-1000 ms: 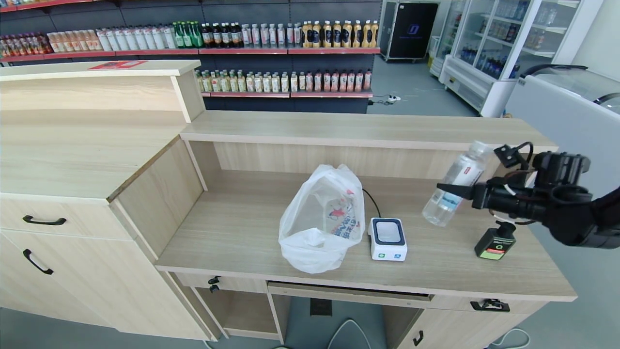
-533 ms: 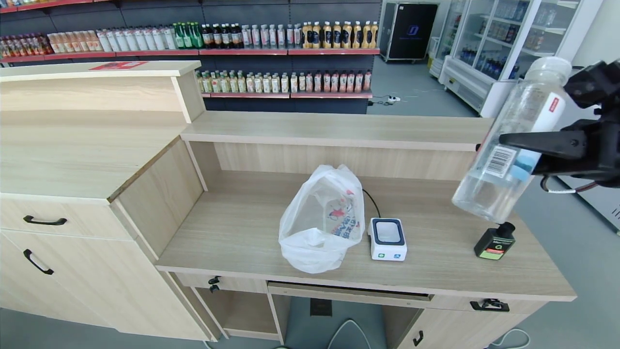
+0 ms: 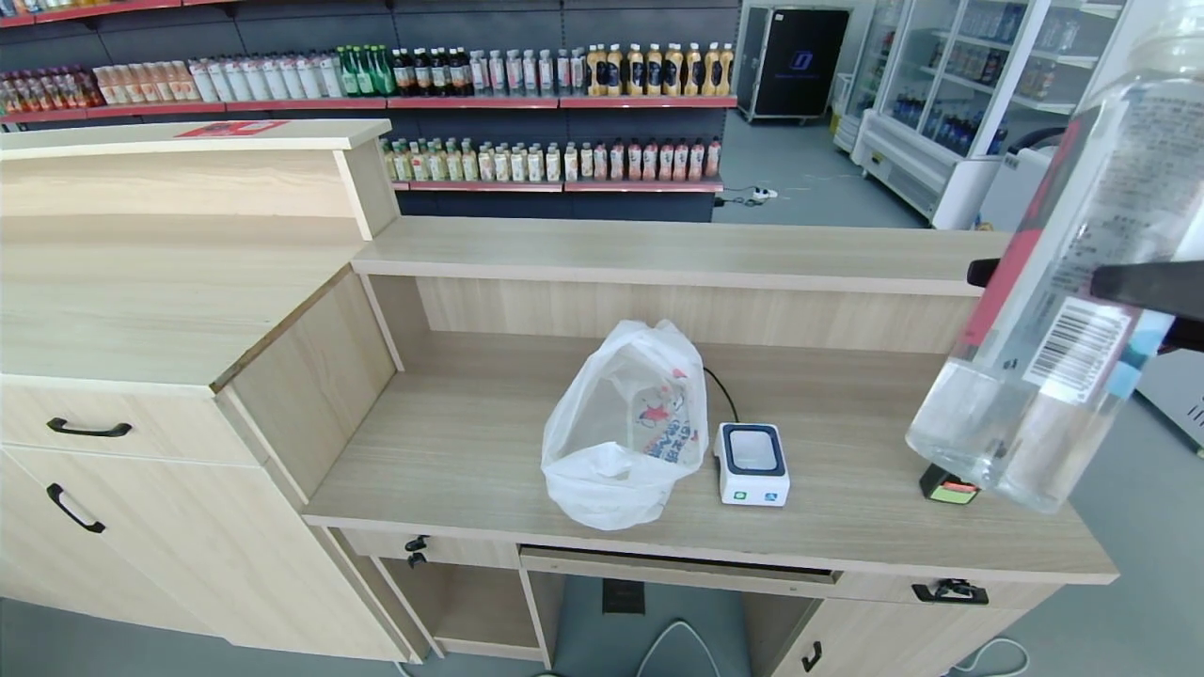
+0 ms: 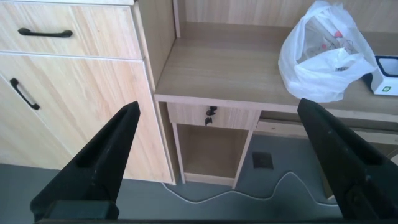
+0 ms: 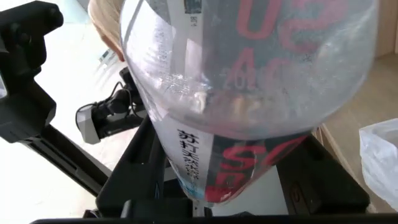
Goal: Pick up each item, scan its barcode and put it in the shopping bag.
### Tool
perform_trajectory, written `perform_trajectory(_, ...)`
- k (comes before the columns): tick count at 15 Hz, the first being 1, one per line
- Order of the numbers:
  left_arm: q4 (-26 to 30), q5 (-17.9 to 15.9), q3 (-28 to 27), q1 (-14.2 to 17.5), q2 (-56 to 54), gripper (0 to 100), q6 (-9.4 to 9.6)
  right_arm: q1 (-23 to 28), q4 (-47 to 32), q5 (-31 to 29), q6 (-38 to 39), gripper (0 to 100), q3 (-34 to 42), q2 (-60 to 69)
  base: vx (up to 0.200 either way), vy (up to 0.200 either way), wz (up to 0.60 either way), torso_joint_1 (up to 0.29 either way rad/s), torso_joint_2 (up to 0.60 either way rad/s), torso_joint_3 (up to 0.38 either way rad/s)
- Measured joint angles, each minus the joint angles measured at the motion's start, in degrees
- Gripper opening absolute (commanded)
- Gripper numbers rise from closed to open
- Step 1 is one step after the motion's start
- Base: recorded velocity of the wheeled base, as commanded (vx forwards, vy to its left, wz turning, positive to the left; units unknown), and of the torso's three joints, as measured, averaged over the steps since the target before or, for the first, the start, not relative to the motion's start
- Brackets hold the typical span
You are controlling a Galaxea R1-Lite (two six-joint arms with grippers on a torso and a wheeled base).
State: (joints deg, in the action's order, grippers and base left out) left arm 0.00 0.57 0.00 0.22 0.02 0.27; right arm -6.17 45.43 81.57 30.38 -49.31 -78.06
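Observation:
My right gripper (image 3: 1035, 278) is shut on a clear water bottle (image 3: 1063, 310), held tilted high over the counter's right end and close to the head camera, barcode label facing it. In the right wrist view the bottle (image 5: 249, 74) has red print. The white plastic shopping bag (image 3: 625, 428) stands open mid-counter, with the white barcode scanner (image 3: 752, 461) just to its right. A small dark bottle with a green label (image 3: 948, 489) stands by the counter's right end, mostly hidden behind the water bottle. My left gripper (image 4: 217, 168) hangs open and empty, low in front of the counter.
The wooden counter (image 3: 451, 451) has a raised back ledge (image 3: 658, 249) and a taller cabinet with drawers (image 3: 141, 451) on its left. The bag (image 4: 323, 53) and scanner corner (image 4: 387, 67) show past the left gripper. Drink shelves and fridges stand in the room behind.
My right gripper has carried the water bottle up and toward the head camera, turning its barcode into view. It now covers most of the small dark bottle. Bag and scanner have not moved.

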Motion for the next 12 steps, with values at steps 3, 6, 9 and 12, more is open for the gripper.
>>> perform_trajectory(3,0.00,0.02,0.00,0.02,0.00,100,-0.02,-0.48,0.85,-0.02,-0.04,0,0.06,0.55,0.000,0.000,0.00,0.000,0.00,0.000)
perform_trajectory(6,0.00,0.00,0.00,0.00,0.00,100,0.00,-1.18,1.78,0.00,0.05,0,-0.33,0.91,0.000,0.000,0.00,0.000,0.00,0.000)
perform_trajectory(9,0.00,0.02,0.00,0.00,0.00,100,0.00,-3.75,1.72,-0.20,2.00,0,-2.56,0.52,0.000,0.000,0.00,0.000,0.00,0.000)
perform_trajectory(12,0.00,0.02,0.00,0.05,0.00,100,-0.02,-7.96,1.72,-0.17,13.12,0,-3.50,1.24,0.000,0.000,0.00,0.000,0.00,0.000)
